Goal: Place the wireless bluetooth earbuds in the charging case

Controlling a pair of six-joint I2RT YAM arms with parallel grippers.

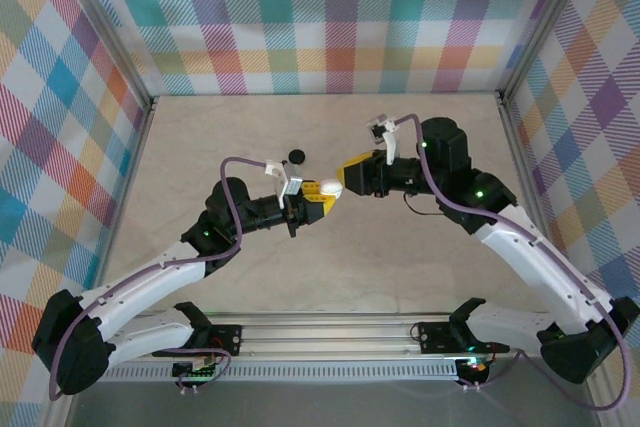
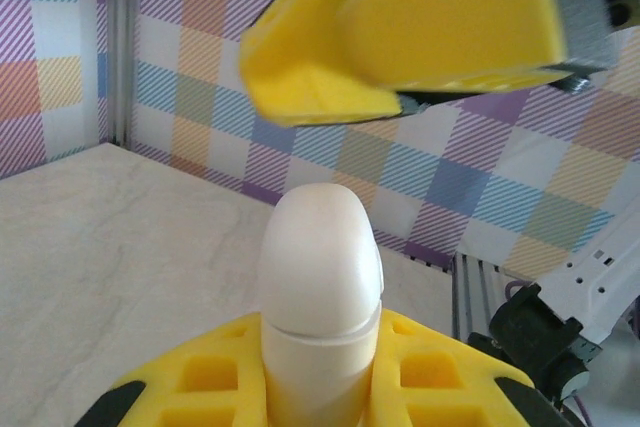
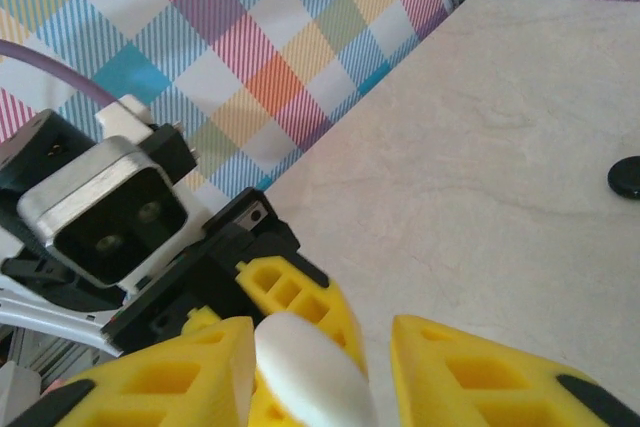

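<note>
Top view, left to right. The left arm reaches in from the lower left of the frame to just left of centre. Its left gripper (image 1: pixel 316 199) is pressed together on the lower half of the charging case (image 1: pixel 331 188). The case is thus held clear of the table (image 1: pixel 200 137), rounded end pointing toward the opposite arm. The left wrist view shows the case standing up from between the yellow fingers (image 2: pixel 200 377) at bottom centre, with a thin seam circling it just above them. The lid therefore appears to be down, and the grip below the seam probably serves to leave it free. Immediately right of centre, the right gripper (image 1: pixel 347 179) hovers just above and short of the case. Its jaws are spread but still above the rounded tip. In the right wrist view neither finger touches the white shell. This pose suits taking hold of the lid while the other gripper steadies the body. Where the earbuds lie cannot be told.

Surroundings. A black round disc (image 1: pixel 296 155) rests on the table above and just left of the grippers, well clear of both. Plaid walls (image 1: pixel 340 17) enclose the left, top and right of the frame. Nothing stands between the two grippers except the case itself.
</note>
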